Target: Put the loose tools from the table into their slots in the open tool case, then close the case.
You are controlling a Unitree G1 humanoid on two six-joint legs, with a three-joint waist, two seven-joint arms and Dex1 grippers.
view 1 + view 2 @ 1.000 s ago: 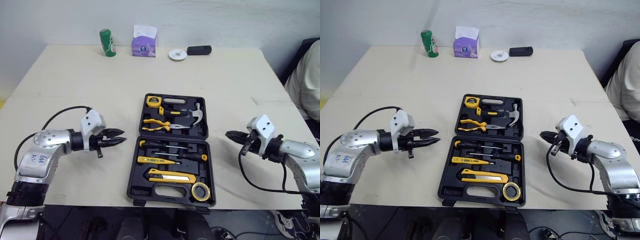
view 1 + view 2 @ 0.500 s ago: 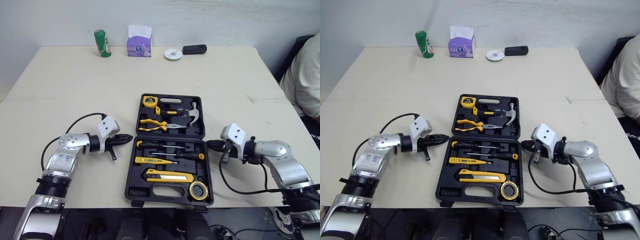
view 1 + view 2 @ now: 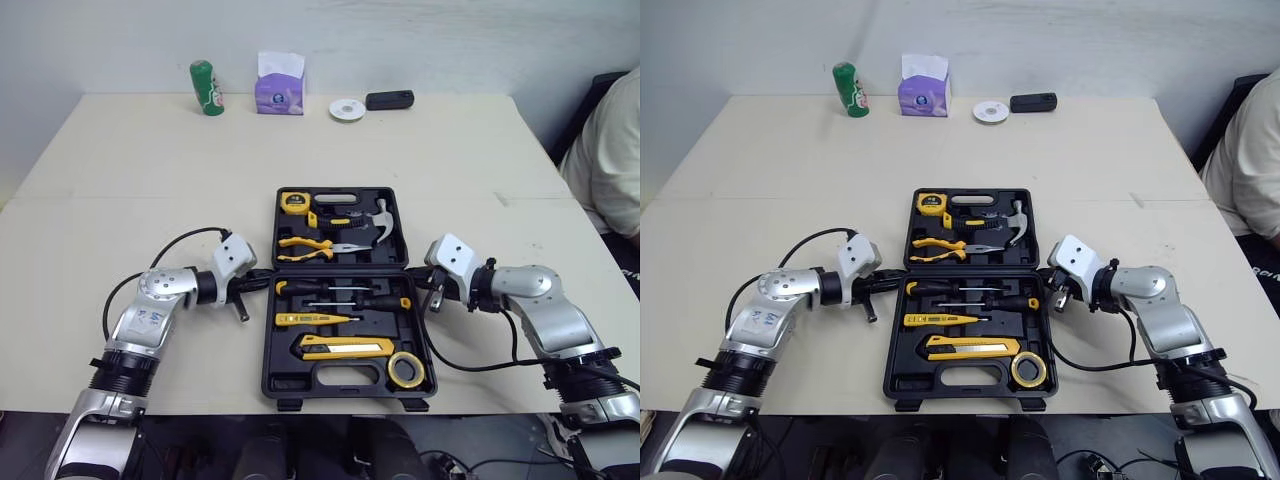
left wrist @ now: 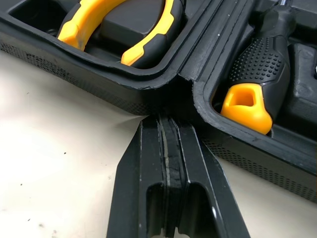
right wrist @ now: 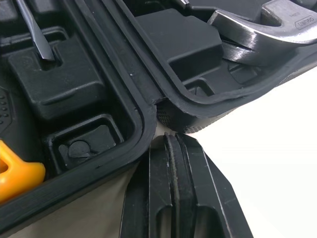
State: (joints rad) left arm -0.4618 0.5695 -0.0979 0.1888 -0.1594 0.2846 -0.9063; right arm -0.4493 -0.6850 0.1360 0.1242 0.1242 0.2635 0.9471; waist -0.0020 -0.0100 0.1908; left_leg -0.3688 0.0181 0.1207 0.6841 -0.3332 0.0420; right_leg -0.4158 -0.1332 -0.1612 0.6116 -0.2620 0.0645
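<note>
The open black tool case (image 3: 330,380) lies in the middle of the table with its lid half flat toward the far side. In its slots sit a tape measure (image 3: 293,201), pliers (image 3: 310,243), a hammer (image 3: 375,225), screwdrivers (image 3: 340,290), a yellow tester (image 3: 315,320), a utility knife (image 3: 345,347) and a tape roll (image 3: 405,370). My left gripper (image 3: 268,275) is shut, its tip (image 4: 166,121) touching the hinge notch on the case's left side. My right gripper (image 3: 420,273) is shut too, its tip (image 5: 171,141) at the hinge notch on the right side.
At the table's far edge stand a green can (image 3: 206,87), a purple tissue box (image 3: 279,87), a white disc (image 3: 347,108) and a black object (image 3: 389,99). A person (image 3: 610,150) sits beyond the right edge.
Both grippers have moved inward from the open table to the two ends of the case's hinge. The camera view has shifted as well.
</note>
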